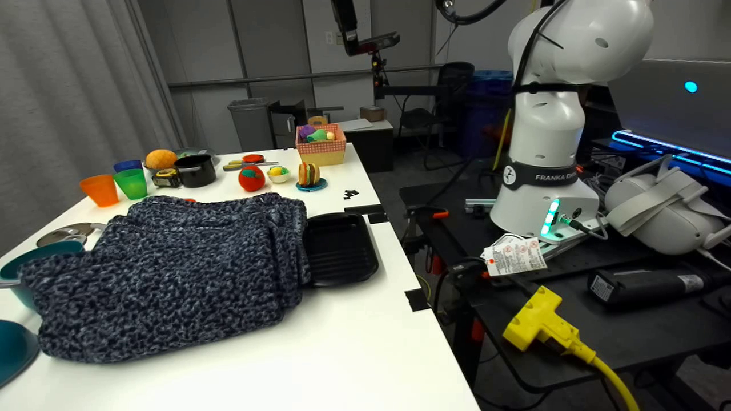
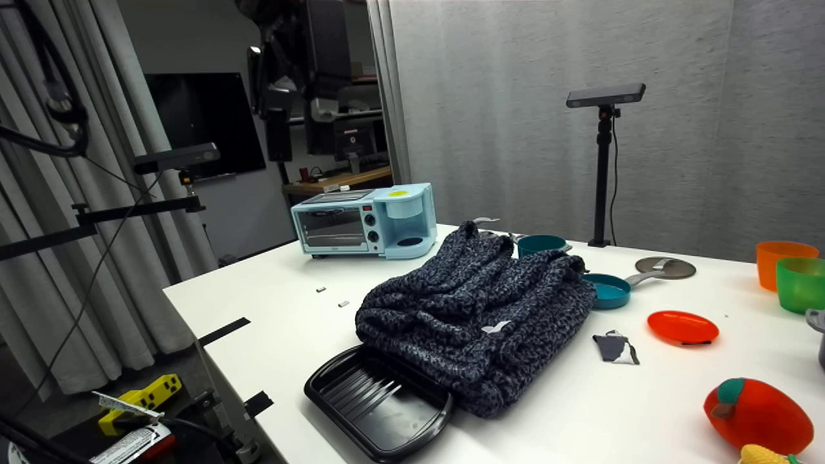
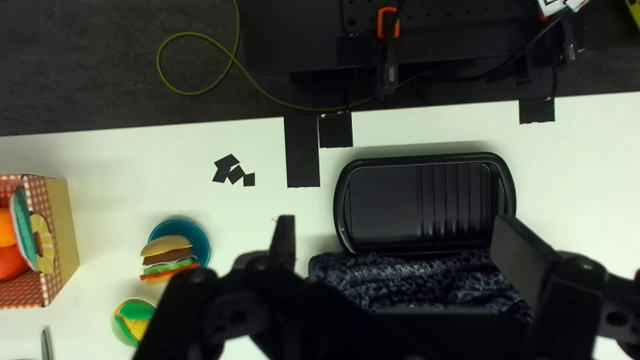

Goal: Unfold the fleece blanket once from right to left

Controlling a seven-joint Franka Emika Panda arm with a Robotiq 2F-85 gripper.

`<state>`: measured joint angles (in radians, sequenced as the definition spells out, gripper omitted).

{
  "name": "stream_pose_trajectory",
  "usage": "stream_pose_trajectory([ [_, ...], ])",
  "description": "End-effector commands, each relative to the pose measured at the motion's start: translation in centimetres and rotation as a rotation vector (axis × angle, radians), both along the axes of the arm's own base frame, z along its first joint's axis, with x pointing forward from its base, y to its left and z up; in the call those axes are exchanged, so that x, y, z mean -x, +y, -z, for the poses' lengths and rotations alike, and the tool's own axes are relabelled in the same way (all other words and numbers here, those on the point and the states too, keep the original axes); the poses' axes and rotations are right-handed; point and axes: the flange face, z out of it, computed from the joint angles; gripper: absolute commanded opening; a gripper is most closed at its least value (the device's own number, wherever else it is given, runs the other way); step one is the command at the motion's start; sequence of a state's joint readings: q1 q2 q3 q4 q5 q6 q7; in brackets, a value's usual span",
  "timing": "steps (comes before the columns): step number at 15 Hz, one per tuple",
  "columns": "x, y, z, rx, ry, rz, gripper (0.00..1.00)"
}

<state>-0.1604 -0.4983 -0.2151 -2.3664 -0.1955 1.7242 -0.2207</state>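
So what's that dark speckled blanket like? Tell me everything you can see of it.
The fleece blanket looks thick, soft and fuzzy, speckled dark navy and grey. It lies on the white table in a rumpled, layered pile with rounded folds; a small white patch, perhaps a tag, shows in an exterior view. One side meets the black tray, seemingly touching it; whether it touches the teal pan beside it, I cannot tell. The open gripper does not hold it.
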Motion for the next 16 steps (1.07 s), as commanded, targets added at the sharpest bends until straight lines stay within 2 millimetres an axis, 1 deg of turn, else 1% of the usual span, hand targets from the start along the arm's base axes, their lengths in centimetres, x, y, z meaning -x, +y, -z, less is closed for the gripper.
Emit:
stream_pose_trajectory([
  [1, -2.5, 0.8, 2.5, -0.003, -0.008, -0.029, 1.00],
  [4, -4.6, 1.9, 4.3, -0.003, -0.023, -0.051, 1.00],
  [8, -7.4, 4.4, 5.7, -0.010, -0.071, -0.076, 1.00],
  [10, -8.4, 5.1, 6.2, -0.025, -0.094, -0.096, 1.00],
  [12, -9.0, 5.7, 6.6, -0.036, -0.116, -0.106, 1.00],
  [13, -8.0, 5.4, 6.7, -0.021, -0.088, -0.102, 1.00],
  [16, -8.5, 5.7, 7.0, -0.024, -0.097, -0.105, 1.00],
])
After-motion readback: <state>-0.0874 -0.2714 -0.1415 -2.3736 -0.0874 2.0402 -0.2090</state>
